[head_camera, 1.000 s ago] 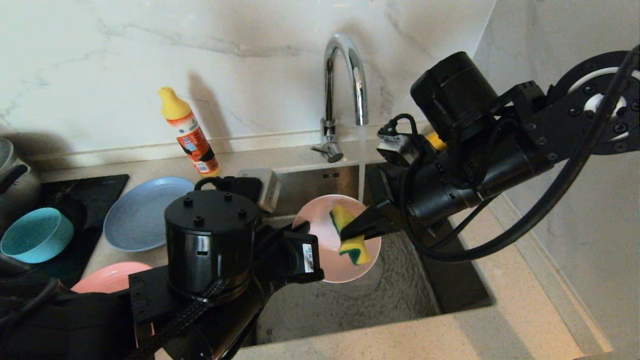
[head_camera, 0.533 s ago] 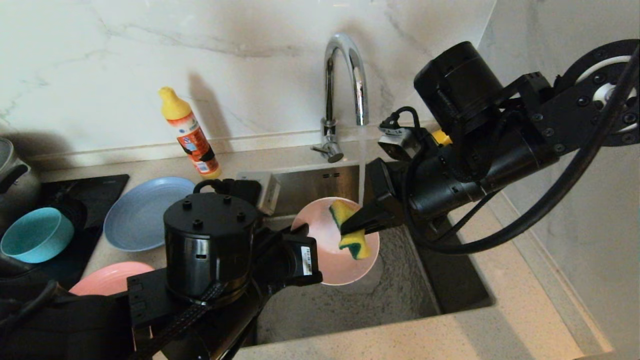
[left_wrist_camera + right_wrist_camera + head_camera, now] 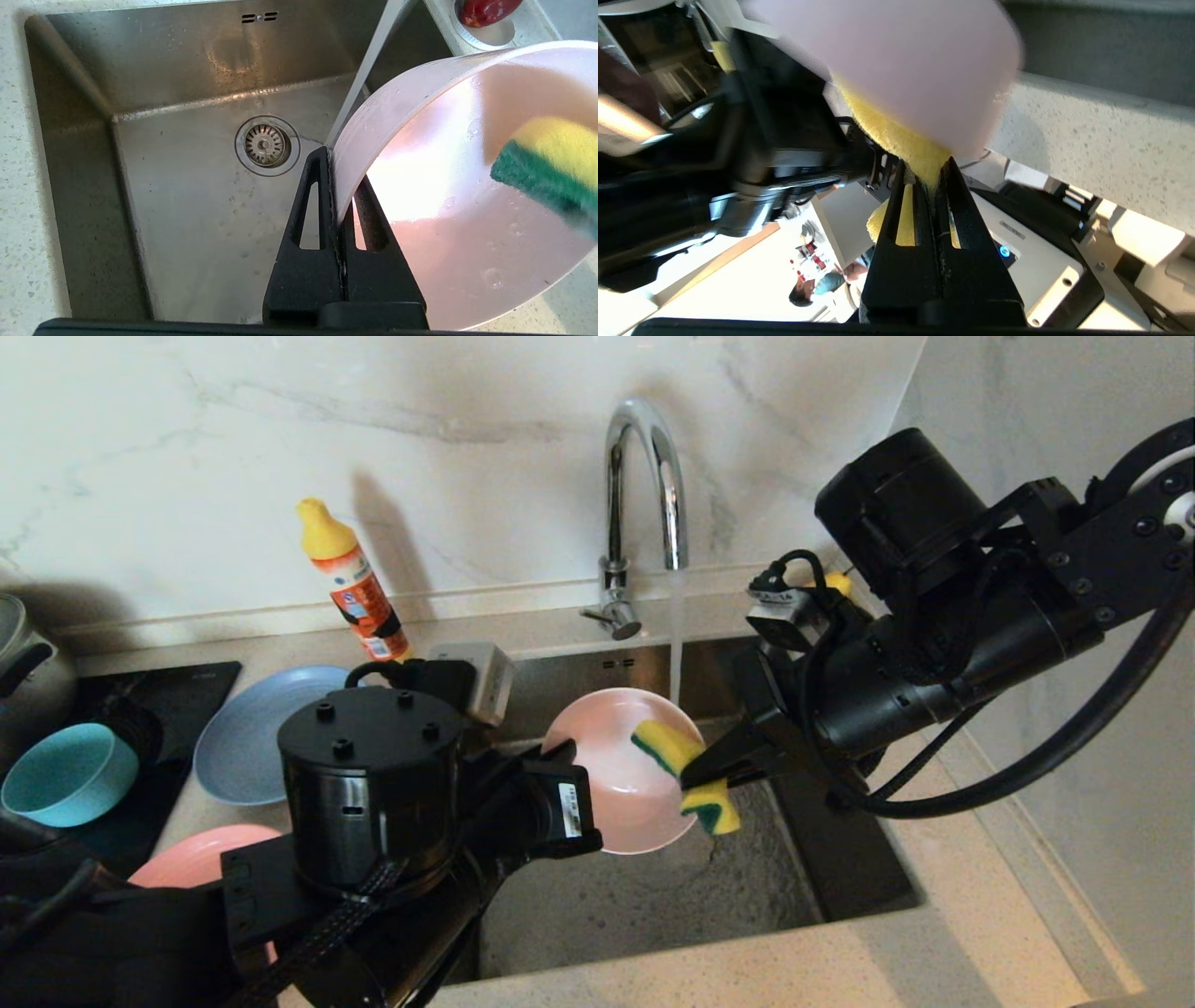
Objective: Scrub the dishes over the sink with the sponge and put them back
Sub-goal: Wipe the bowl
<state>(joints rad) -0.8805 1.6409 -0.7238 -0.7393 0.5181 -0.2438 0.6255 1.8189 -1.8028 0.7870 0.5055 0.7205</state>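
No text is legible: the label on the orange detergent bottle with the yellow cap [image 3: 357, 590] is too small to read.

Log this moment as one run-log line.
step: scrubbing | left gripper: shut on pale pink dish rim, over sink | right gripper: shut on sponge, at dish's right rim | tap: running

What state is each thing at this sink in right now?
Tap: running.
Small pink dish: tilted, wet, held over the sink.
Sponge: squeezed, against the dish's rim.
Left tool: shut on the dish's rim.
Right tool: shut on the sponge.
Blue plate, teal bowl: lying on the counter.
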